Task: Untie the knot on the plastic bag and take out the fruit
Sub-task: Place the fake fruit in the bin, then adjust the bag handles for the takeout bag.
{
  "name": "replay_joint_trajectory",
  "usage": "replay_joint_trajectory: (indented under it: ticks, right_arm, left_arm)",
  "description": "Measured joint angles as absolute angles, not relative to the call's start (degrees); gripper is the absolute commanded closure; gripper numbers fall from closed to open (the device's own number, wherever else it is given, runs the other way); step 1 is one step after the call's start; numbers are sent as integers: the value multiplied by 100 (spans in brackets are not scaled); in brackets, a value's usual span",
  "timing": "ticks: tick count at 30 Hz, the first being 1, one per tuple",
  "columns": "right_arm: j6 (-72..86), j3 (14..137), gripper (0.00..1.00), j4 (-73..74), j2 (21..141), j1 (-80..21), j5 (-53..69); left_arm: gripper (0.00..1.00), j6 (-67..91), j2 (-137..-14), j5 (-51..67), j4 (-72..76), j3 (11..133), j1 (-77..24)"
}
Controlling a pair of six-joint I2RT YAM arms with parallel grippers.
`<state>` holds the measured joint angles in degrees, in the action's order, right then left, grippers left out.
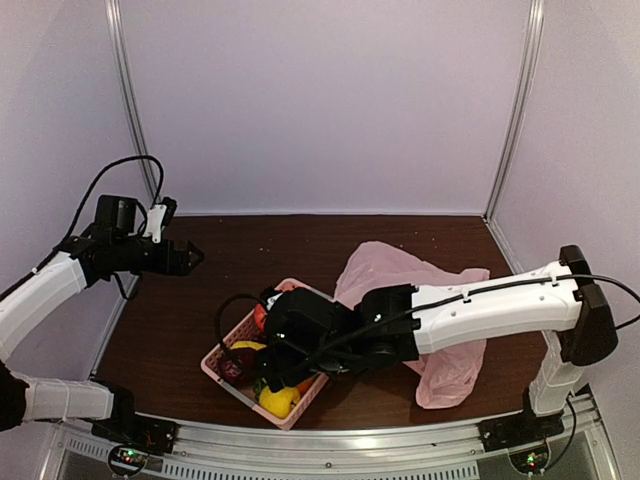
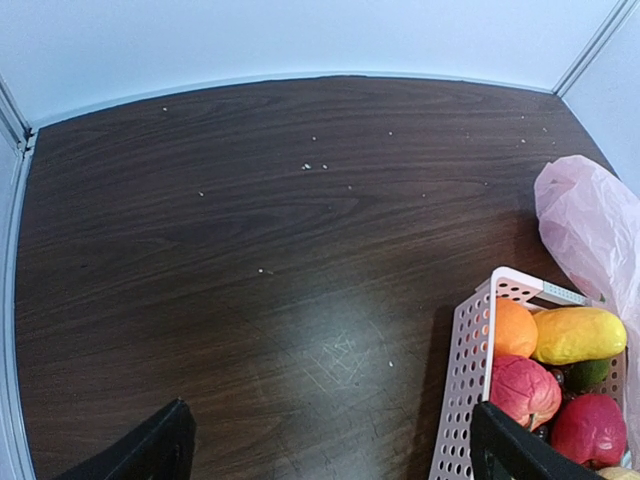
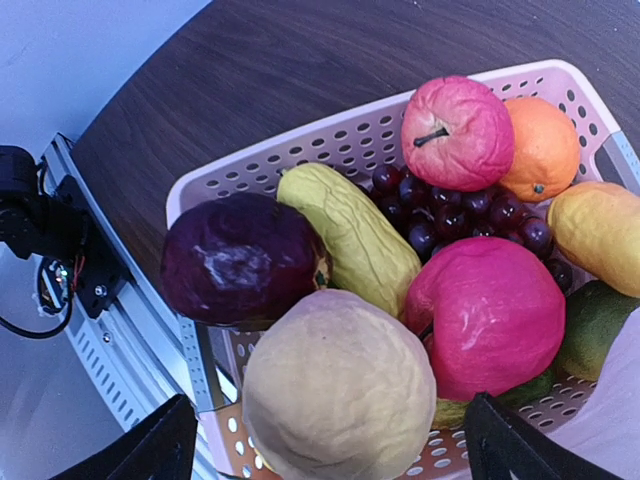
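Observation:
The pink plastic bag (image 1: 400,272) lies crumpled on the table behind and to the right of the basket, partly under my right arm. Its knot cannot be made out. My right gripper (image 3: 330,440) hangs open over the basket's near corner. A pale yellow fruit (image 3: 340,390) rests in the basket below its open fingers. Around it lie two red apples (image 3: 490,315), an orange (image 3: 545,148), a yellow fruit (image 3: 600,230) and a green one (image 3: 595,325). My left gripper (image 1: 188,258) is open and empty, raised at the far left.
The fruit lies in a pink latticed basket (image 2: 462,370) near the front edge, together with a dark maroon fruit (image 3: 240,258), a grape bunch (image 3: 450,210) and a long yellow-green fruit (image 3: 350,235). The metal front rail (image 1: 330,445) runs just below it. White walls enclose the table.

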<state>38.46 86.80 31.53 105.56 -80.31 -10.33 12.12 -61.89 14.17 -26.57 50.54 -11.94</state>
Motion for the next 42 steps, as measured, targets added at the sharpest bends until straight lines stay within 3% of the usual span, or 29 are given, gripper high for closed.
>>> replay_joint_trajectory:
  ticks: [10, 17, 30, 42]
  right_arm:
    - [3671, 8586, 7, 3022, 10012, -8031, -1081]
    - [3304, 7808, 5, 2867, 8956, -8036, -1269]
    - [3138, 7417, 1, 4733, 7771, -7828, -3015]
    - [2805, 6377, 1, 5111, 6855, -6587, -3074]
  left_arm:
    - [4, 1208, -6099, 1570, -2641, 4987, -1194]
    - [5, 1372, -5723, 2062, -2709, 4987, -1406]
    - [5, 2657, -5450, 2235, -2530, 4987, -3599]
    - [5, 3317, -6292, 2080, -1931, 5310, -4934]
